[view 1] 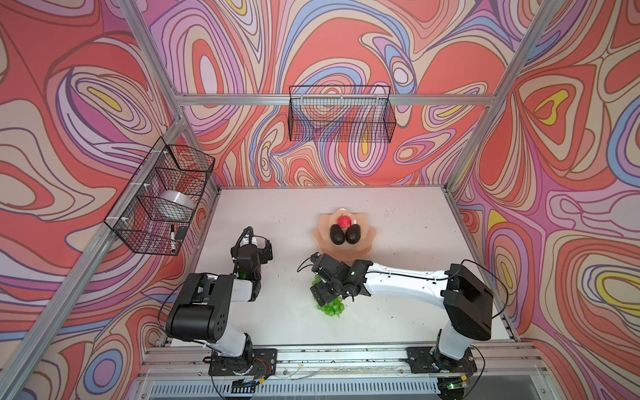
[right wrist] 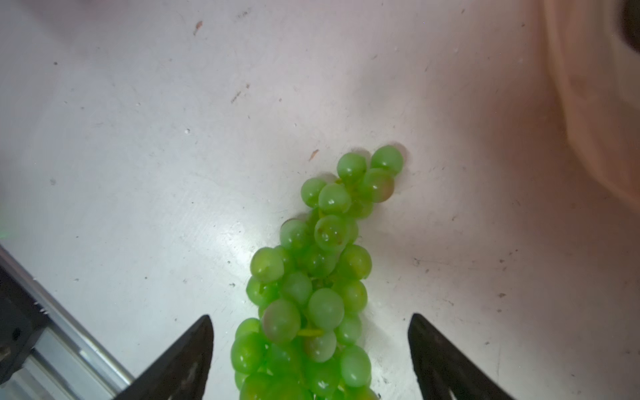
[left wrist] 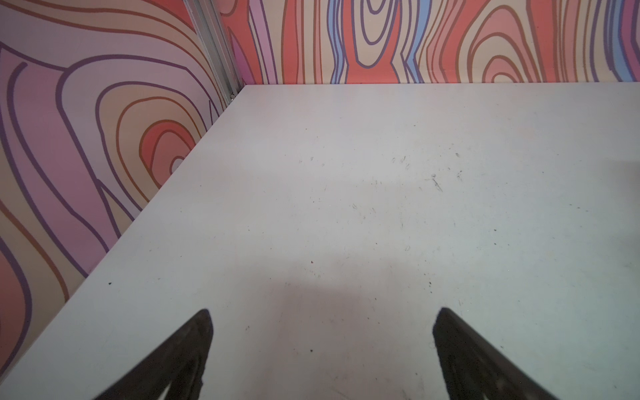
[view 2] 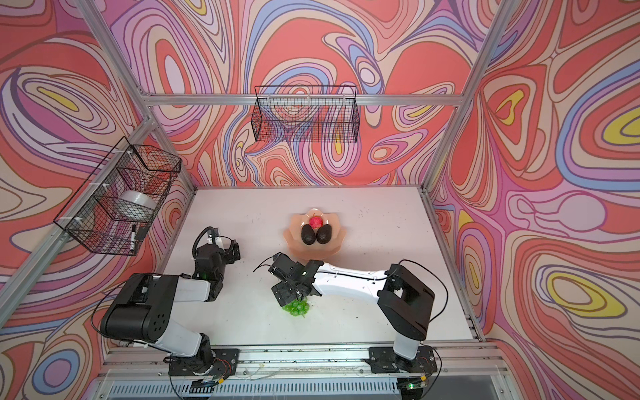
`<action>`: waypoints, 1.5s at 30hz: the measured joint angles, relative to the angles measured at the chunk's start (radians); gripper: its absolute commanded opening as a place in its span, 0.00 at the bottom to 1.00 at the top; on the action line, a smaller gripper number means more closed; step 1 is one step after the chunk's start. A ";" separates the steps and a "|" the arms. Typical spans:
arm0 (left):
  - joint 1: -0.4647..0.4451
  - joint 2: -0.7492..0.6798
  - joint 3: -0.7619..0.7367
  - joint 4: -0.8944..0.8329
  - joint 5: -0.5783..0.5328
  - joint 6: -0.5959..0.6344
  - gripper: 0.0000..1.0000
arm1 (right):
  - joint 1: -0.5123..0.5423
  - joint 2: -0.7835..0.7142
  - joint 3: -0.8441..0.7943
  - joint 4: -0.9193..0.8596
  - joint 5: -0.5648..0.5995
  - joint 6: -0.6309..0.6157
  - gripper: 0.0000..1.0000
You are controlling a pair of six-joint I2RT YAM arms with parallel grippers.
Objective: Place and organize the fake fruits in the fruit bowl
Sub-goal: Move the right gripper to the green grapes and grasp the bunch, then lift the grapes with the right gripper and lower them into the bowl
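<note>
The right end effector (right wrist: 308,317) is spread, one finger on each side of the grapes (right wrist: 325,270) and neither touching them. The bunch lies on the desk (view 1: 381,329), just below centre in both top views. Above the grapes, the fruit bowl (view 1: 320,237) holds the apple (view 1: 345,221) and two avocados (view 1: 336,235). The left end effector (left wrist: 322,310), left of centre, is also spread.

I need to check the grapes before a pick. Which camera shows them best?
The right wrist view: the grapes fill its middle, lying between the open right tool's tips. In both top views the tool hides part of the bunch. The left wrist view shows none.
</note>
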 measured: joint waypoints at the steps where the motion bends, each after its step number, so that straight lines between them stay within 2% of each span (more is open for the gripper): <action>1: 0.000 0.000 0.000 0.000 0.000 0.000 1.00 | 0.000 0.012 0.000 0.001 0.004 0.005 0.91; 5: 0.000 0.000 0.000 0.000 0.000 0.000 1.00 | 0.003 0.068 0.000 0.011 0.011 0.020 0.91; 9: 0.000 0.000 0.000 0.000 0.000 0.000 1.00 | 0.011 0.117 0.018 0.032 0.011 0.031 0.86; 18: 0.000 0.000 0.000 0.000 0.000 0.000 1.00 | 0.022 0.152 0.026 0.052 0.023 0.050 0.48; 23: 0.000 0.000 0.000 0.000 0.000 0.000 1.00 | 0.022 0.151 0.026 0.067 0.035 0.058 0.38; 28: 0.000 0.000 0.000 0.000 0.000 0.000 1.00 | 0.022 0.120 0.026 0.066 0.057 0.056 0.35; 34: 0.000 0.000 0.000 0.000 0.000 0.000 1.00 | -0.001 -0.024 0.037 0.047 0.092 0.027 0.34; 39: 0.000 0.000 0.000 0.000 0.000 0.000 1.00 | -0.091 -0.146 0.073 0.032 0.109 -0.019 0.33; 45: 0.000 0.000 0.000 0.000 0.000 0.000 1.00 | -0.234 -0.180 0.138 0.016 0.119 -0.112 0.33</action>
